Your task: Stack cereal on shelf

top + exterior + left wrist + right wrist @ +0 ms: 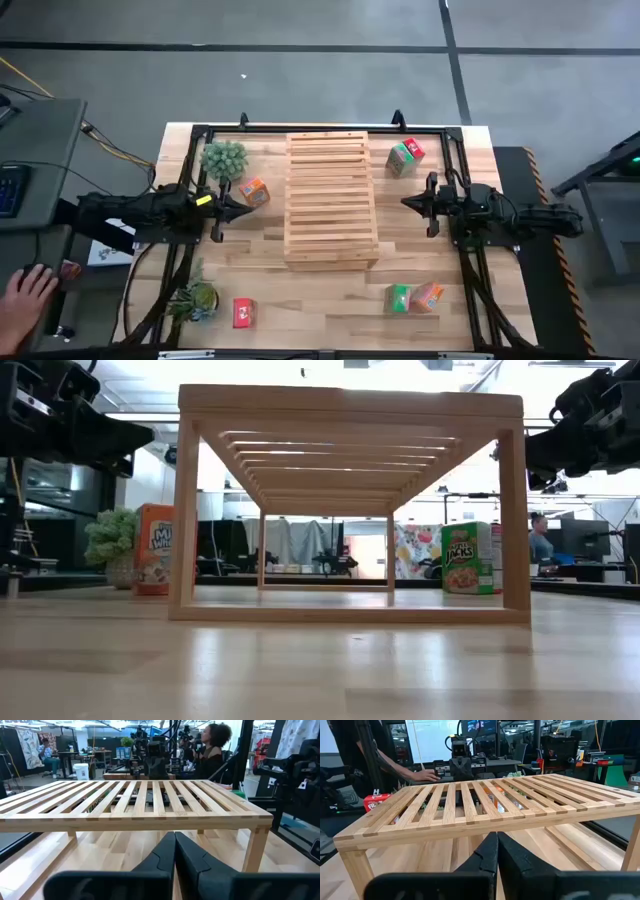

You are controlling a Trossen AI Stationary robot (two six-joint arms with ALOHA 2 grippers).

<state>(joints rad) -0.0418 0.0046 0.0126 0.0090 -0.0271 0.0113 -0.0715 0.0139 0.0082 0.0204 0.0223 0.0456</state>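
**Both arms idling beside shelf, no cereal held**

High: shelf [332, 198] sitting mid-desk [300, 290]; left gripper [243, 207] and right gripper [410, 203] flanking it, both pinched closed, empty. Cereal boxes lying scattered around the shelf.
Low: orange box [154, 549] and green box [467, 558] standing left and right of shelf.
Wrists: fingers touching, facing the slats.

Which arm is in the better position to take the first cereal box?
Probably the left. Its claw sits right beside the orange box, closed and empty. The right claw, also closed, is farther from the red-green box behind it. The rack carries no boxes.
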